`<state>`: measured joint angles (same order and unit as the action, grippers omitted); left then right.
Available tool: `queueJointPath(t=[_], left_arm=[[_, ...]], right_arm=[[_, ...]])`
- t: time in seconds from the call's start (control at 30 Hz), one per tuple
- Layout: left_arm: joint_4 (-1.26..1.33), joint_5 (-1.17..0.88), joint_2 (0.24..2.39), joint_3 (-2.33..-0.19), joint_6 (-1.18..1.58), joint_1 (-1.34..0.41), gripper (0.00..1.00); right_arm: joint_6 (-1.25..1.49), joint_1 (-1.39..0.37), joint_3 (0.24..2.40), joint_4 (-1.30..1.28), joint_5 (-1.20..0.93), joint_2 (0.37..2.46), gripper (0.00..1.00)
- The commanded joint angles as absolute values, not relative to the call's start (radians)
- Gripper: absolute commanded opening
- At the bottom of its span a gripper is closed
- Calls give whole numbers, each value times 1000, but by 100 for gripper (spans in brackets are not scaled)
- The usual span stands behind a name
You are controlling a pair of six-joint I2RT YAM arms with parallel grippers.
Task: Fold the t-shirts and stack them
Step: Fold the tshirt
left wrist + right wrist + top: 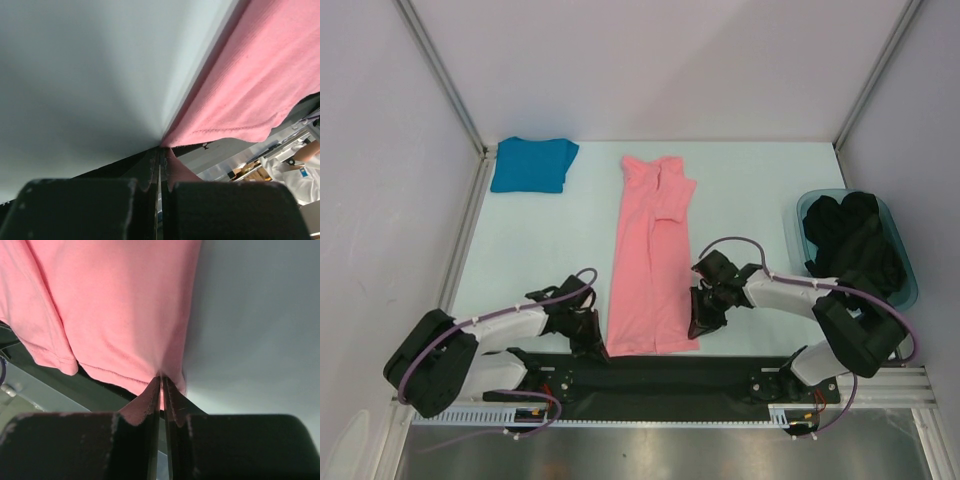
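Note:
The salmon pink t-shirt [652, 262] lies folded lengthwise as a long strip down the middle of the table, hem towards me. My left gripper [594, 343] is shut on the hem's near left corner [220, 131]. My right gripper [697, 328] is shut on the hem's near right corner [150, 360]. Both sets of jaws are pressed together with pink fabric pinched at the tips. The teal-blue t-shirt [532, 164] lies folded at the far left corner, apart from both grippers.
A translucent teal tub [901, 256] with dark clothing in it stands at the right edge. White walls and metal posts enclose the table. The black base rail [650, 375] runs along the near edge just in front of the hem.

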<state>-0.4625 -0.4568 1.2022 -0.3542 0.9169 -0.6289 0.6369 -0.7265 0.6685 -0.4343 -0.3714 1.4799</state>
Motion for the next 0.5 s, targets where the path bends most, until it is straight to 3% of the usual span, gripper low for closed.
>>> queueJointPath(t=[0.0, 0.23, 0.3, 0.33, 0.37, 0.47], left_arm=[[-457, -400, 1209, -316, 916, -653, 0], [-445, -408, 1154, -282, 963, -699, 0], [-471, -394, 1105, -282, 971, -710, 4], [-509, -370, 1085, -294, 974, -713, 13], [-535, -351, 1060, -307, 971, -716, 32], [-690, -214, 928, -420, 954, -719, 59]], right_arm=[[655, -750, 600, -437, -351, 1490, 12], [660, -758, 595, -453, -351, 1457, 12], [658, -761, 597, -460, -356, 1454, 11], [652, -762, 610, -466, -348, 1444, 11], [646, -761, 623, -477, -336, 1434, 11], [598, -747, 717, -540, -261, 1405, 11]])
